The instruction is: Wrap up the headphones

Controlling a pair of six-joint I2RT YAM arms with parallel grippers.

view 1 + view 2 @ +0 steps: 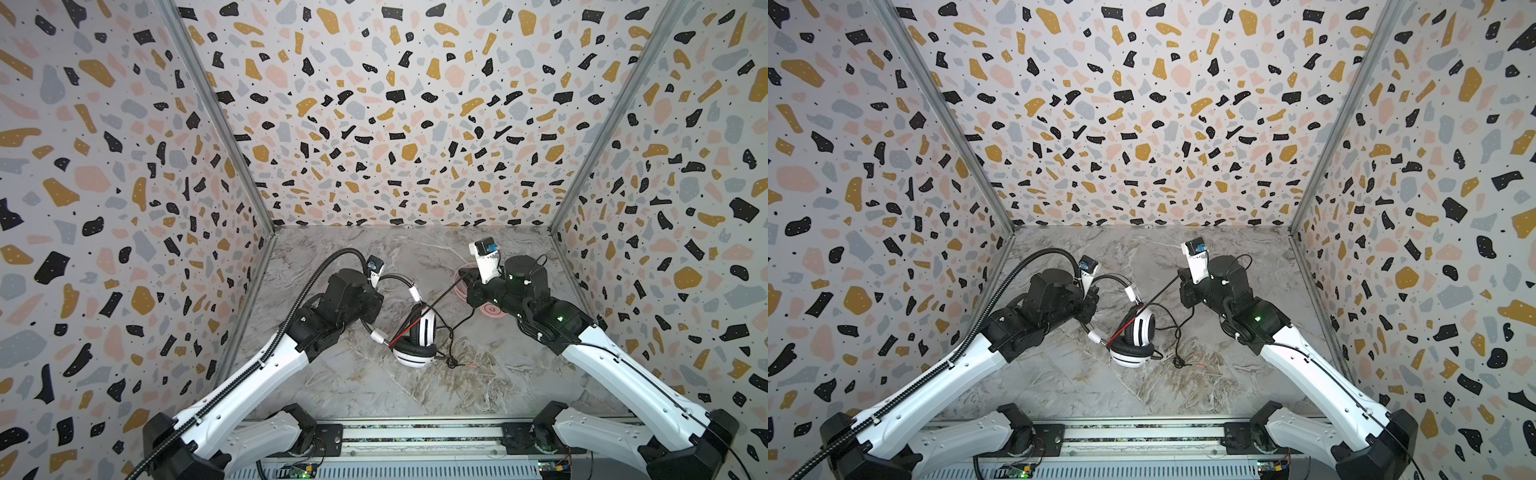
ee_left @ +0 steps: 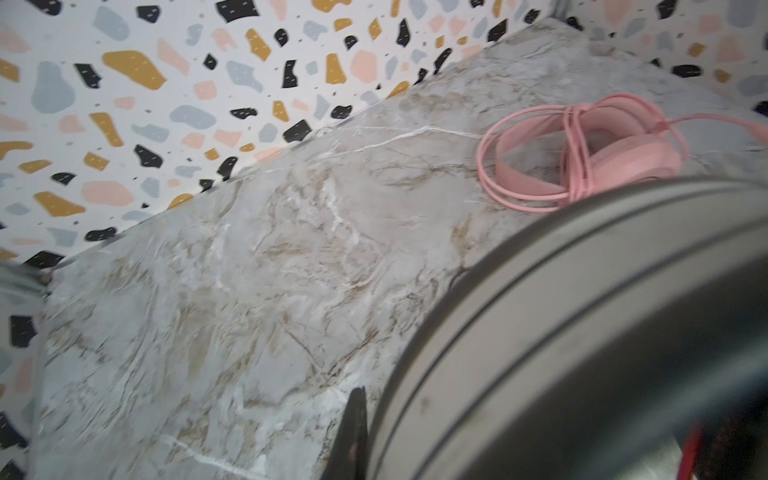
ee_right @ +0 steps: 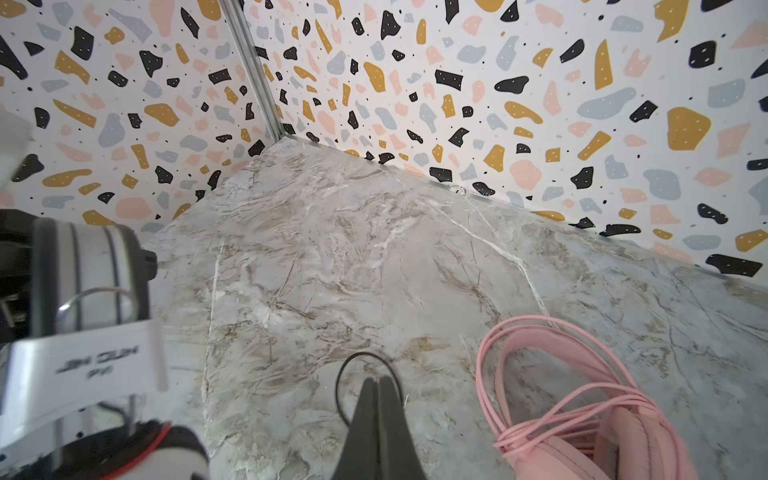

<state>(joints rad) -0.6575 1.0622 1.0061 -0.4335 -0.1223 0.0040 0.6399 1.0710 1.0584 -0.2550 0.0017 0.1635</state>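
- The right gripper (image 3: 377,380) is pinched shut on the black cable (image 1: 442,294), which runs taut from its tips to the white-and-black headset (image 1: 424,328). A harder pull could slip the thin cable through the tips.
- The left gripper (image 2: 357,411) looks clamped on the black headband (image 1: 395,277). That same pull might twist the headband loose.
- The loose plug end (image 1: 453,363) lies knotted between the grippers and may snag.
- The pink headset (image 3: 623,449), already coiled, lies just beside the right gripper. A sweep could knock it.

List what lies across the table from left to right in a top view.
Left arm → white headphones → pink headphones → right arm. The black cable crosses several of these, so it is left out.
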